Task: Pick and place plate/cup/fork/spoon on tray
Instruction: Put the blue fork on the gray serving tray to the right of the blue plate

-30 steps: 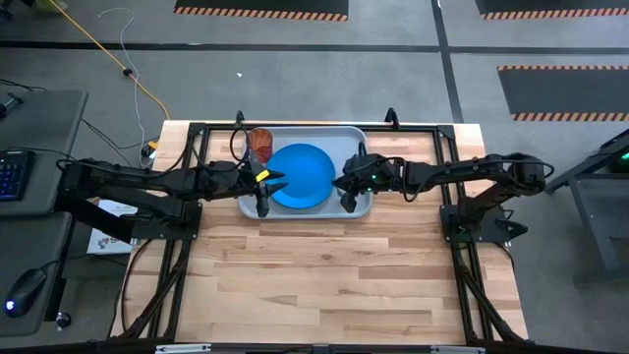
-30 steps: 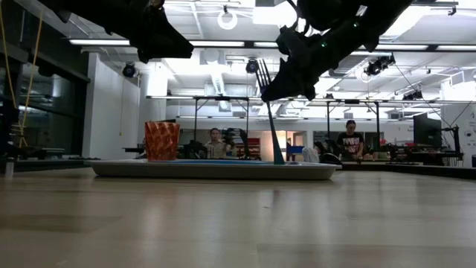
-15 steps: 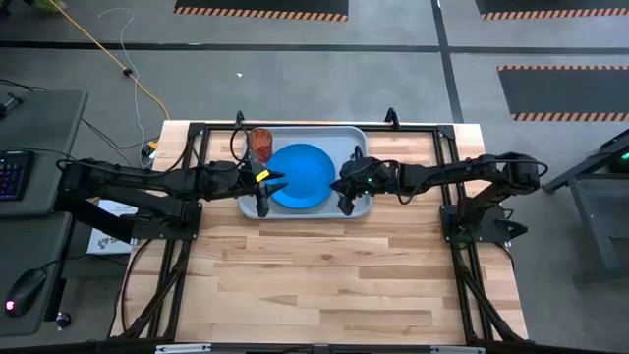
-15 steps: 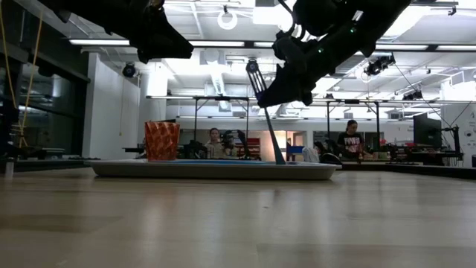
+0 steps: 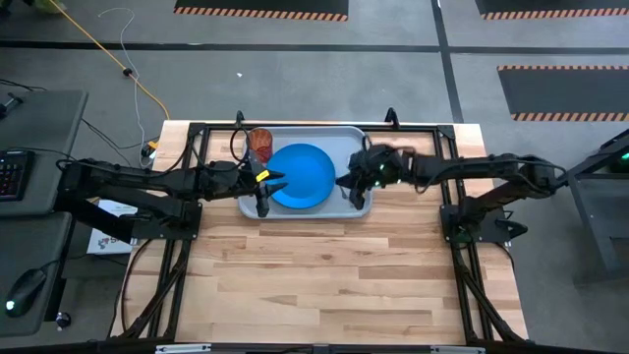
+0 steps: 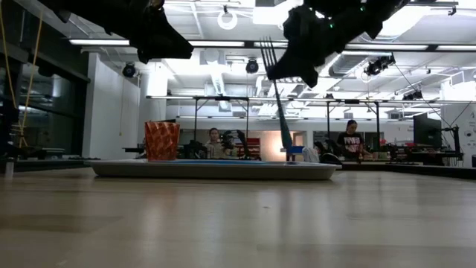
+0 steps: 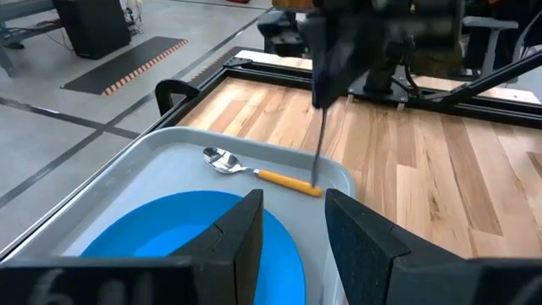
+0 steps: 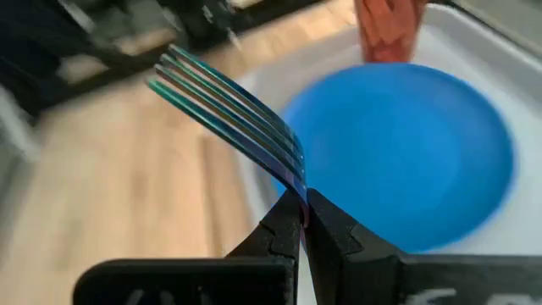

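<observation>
Now right end effector (image 8: 301,222) clamps fork (image 8: 233,117), tines up, handle tip down over tray (image 5: 354,141).

The tray (image 5: 346,138) lies at the far middle of the table (image 5: 324,285). In it the plate (image 5: 300,175) sits centrally, the cup (image 5: 260,144) behind it at the left far corner, the spoon (image 7: 254,172) along the right side. The fork (image 6: 277,97) stands nearly upright above the tray's right end, tines up, beside the spoon
</observation>
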Available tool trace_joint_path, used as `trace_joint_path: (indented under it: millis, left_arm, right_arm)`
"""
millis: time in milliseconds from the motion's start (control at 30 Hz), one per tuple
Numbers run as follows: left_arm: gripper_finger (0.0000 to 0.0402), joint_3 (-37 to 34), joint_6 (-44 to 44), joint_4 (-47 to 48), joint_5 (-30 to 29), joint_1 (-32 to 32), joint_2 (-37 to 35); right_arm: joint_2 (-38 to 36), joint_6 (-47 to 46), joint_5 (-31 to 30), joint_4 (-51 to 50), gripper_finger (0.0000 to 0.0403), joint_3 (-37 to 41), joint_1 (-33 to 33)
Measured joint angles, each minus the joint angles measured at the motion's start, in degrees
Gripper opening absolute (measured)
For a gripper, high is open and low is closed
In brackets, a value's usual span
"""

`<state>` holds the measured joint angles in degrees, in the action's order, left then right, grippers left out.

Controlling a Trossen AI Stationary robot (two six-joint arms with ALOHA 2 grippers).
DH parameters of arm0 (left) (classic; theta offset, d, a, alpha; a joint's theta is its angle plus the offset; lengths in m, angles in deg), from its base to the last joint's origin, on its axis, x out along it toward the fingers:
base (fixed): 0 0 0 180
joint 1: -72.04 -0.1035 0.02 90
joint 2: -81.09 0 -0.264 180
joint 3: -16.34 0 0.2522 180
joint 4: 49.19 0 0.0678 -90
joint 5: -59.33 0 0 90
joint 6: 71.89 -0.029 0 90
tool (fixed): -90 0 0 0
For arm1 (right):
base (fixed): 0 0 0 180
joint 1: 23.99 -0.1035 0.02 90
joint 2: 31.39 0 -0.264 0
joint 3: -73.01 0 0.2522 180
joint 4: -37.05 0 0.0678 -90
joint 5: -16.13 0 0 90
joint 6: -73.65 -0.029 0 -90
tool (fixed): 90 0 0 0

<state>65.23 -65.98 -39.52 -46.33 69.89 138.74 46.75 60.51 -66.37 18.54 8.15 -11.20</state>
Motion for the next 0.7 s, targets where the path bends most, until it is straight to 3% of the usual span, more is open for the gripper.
trace_joint_path:
  millis: [133,367,700]
  left_arm:
    - [0.0117,0.0,0.0,-0.3,0.0,0.0,0.0]
    - [0.0117,0.0,0.9,-0.3,0.0,0.0,0.0]
    - [0.0117,0.0,1.5,0.1,0.1,0.1,0.0]
  right_arm:
    - [0.8,-5.4,10.0,-0.7,0.0000,-0.4,5.2]
    - [9.7,-12.4,20.0,5.0,0.0000,-0.4,13.5]
    - [16.3,-16.8,22.0,10.1,0.0000,-0.4,19.1]
